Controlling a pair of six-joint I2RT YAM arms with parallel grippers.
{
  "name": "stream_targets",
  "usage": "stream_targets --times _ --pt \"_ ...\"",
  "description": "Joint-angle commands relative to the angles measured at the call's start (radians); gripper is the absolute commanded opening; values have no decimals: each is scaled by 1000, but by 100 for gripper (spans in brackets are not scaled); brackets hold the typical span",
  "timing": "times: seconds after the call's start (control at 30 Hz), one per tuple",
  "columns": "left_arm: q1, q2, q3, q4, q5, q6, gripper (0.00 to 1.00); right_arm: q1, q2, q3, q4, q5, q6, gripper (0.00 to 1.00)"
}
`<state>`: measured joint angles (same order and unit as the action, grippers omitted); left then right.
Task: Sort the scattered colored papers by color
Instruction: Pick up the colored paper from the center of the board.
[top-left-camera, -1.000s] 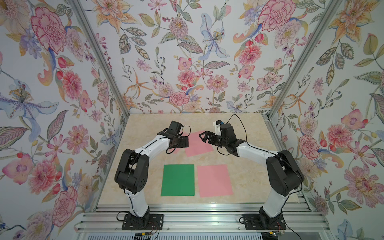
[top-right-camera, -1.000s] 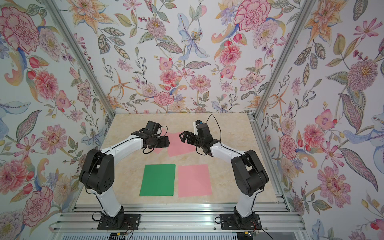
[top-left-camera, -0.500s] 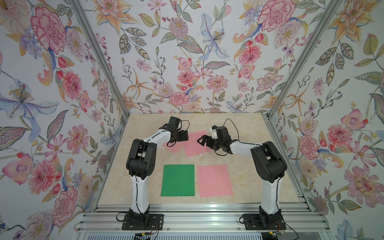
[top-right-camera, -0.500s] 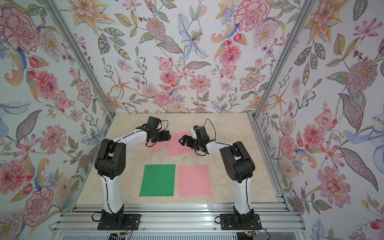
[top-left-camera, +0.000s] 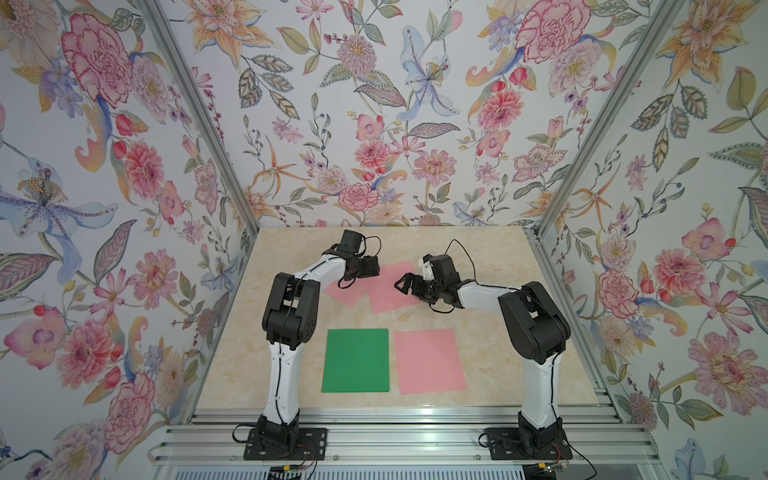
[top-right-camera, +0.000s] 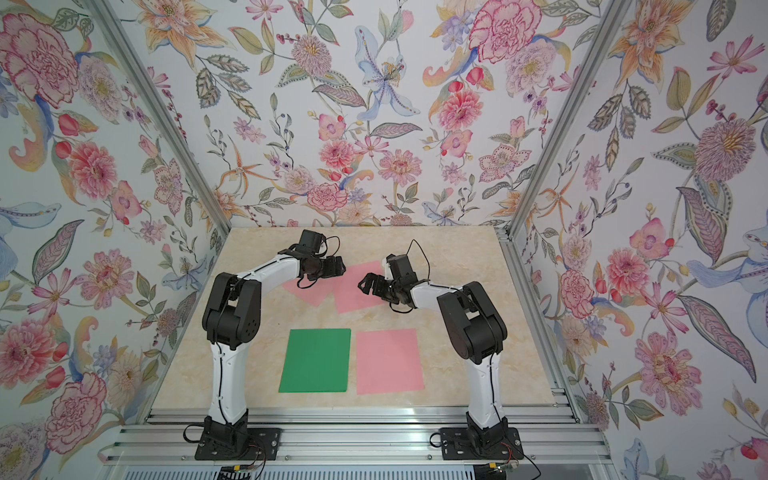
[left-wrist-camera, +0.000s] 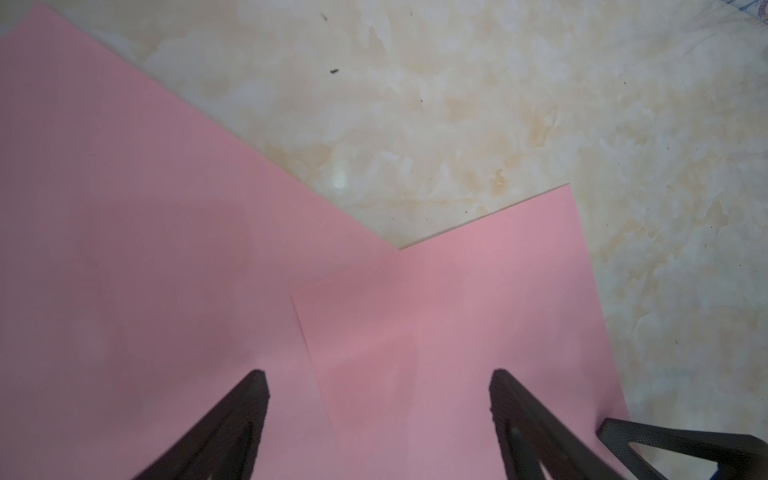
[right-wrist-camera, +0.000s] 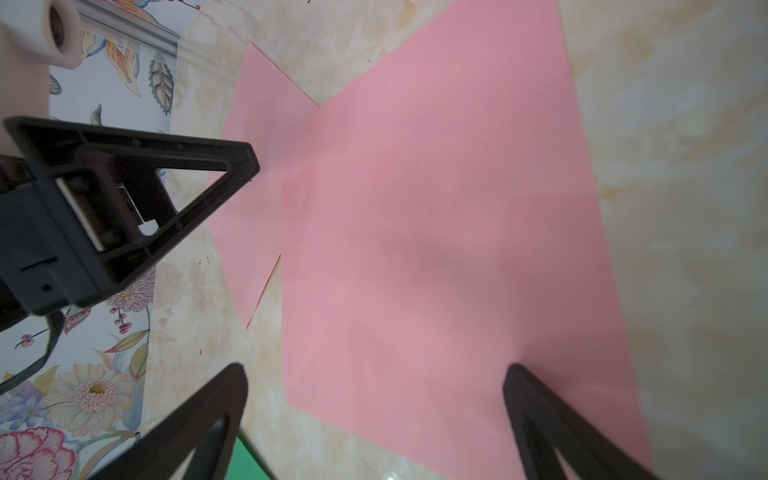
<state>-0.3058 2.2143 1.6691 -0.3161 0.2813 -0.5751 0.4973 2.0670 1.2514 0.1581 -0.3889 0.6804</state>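
Two light pink papers overlap at mid-table, one (top-left-camera: 395, 291) lying over the edge of the other (top-left-camera: 344, 293). Near the front edge lie a green paper (top-left-camera: 356, 360) and beside it a third pink paper (top-left-camera: 428, 361), both flat and apart. My left gripper (left-wrist-camera: 378, 374) hovers open just above the overlap of the upper pink sheet (left-wrist-camera: 457, 311) and the lower one (left-wrist-camera: 145, 249). My right gripper (right-wrist-camera: 374, 370) is open over the near corner of the upper pink sheet (right-wrist-camera: 436, 208). Neither gripper holds anything. The two grippers (top-right-camera: 338, 270) (top-right-camera: 365, 284) face each other closely.
The marble table (top-left-camera: 478, 257) is walled on three sides by flowered wallpaper, with metal rails at the front. A finger of the right gripper (left-wrist-camera: 665, 444) shows in the left wrist view, and the left gripper (right-wrist-camera: 124, 199) shows in the right wrist view.
Both arms have lowered their elbows and brought the grippers down over the overlapping pink sheets. The papers have not moved.
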Motion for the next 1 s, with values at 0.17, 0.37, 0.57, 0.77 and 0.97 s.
stream_targets --times 0.17,0.37,0.57,0.77,0.97 --pt "8 80 57 3 0 0 86 11 13 -53 -43 4 20 100" --pt "8 94 76 4 -6 5 86 11 17 -60 -20 -14 27 100" --pt "5 142 104 4 37 -19 86 9 17 -66 -3 -28 36 100" --pt "-2 160 93 3 62 -34 86 8 10 -73 8 -33 39 100" --pt "-1 160 46 5 110 -96 87 5 8 -81 24 -40 42 100"
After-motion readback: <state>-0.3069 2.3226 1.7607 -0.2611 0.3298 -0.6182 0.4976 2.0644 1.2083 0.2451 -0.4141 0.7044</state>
